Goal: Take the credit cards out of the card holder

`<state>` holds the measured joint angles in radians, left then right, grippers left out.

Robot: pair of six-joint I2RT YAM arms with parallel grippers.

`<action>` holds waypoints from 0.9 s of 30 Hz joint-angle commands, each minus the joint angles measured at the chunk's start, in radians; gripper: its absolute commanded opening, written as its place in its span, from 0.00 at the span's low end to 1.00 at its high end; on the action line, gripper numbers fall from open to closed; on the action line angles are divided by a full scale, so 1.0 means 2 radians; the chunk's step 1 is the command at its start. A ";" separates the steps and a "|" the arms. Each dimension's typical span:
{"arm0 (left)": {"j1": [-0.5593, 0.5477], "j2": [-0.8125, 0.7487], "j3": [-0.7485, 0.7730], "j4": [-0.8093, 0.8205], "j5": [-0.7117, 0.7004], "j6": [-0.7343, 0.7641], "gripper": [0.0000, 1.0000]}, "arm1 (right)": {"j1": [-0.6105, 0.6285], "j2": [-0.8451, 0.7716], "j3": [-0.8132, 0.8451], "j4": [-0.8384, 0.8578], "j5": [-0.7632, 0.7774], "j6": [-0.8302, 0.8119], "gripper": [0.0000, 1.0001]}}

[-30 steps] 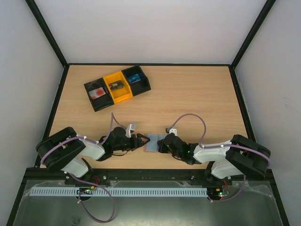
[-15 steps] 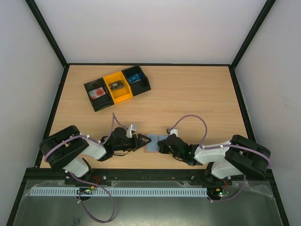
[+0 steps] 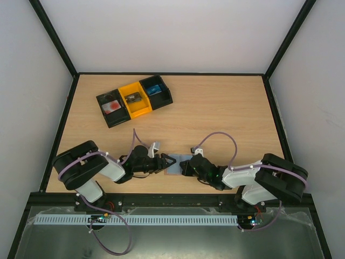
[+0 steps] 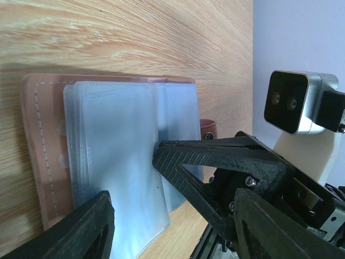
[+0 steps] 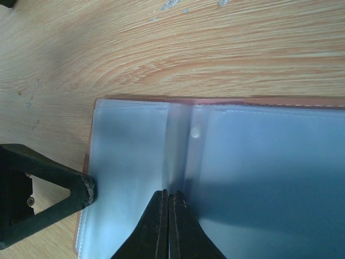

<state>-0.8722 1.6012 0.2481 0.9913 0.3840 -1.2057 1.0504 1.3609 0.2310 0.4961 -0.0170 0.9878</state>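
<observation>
The card holder [image 5: 259,162] is cut off by the right wrist view's right and bottom edges.

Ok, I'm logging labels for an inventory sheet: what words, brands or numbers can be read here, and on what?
No text is legible in any view.
card holder: clear sleeves and brown stitched cover, no print showing.
row of bins: the red and blue contents are too small to read.
</observation>
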 commanded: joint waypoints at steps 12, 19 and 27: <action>-0.006 -0.041 0.004 -0.053 -0.023 0.027 0.65 | -0.002 0.011 -0.004 -0.002 -0.001 0.006 0.02; -0.009 -0.051 0.001 -0.073 -0.032 0.032 0.66 | -0.002 0.011 -0.005 -0.002 -0.002 0.006 0.02; -0.016 -0.032 0.004 -0.062 -0.033 0.026 0.67 | -0.002 0.006 -0.006 -0.003 -0.003 0.008 0.02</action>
<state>-0.8917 1.5162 0.2478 0.8616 0.3309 -1.1667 1.0481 1.3670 0.2310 0.5068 -0.0212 0.9955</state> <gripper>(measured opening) 0.663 0.024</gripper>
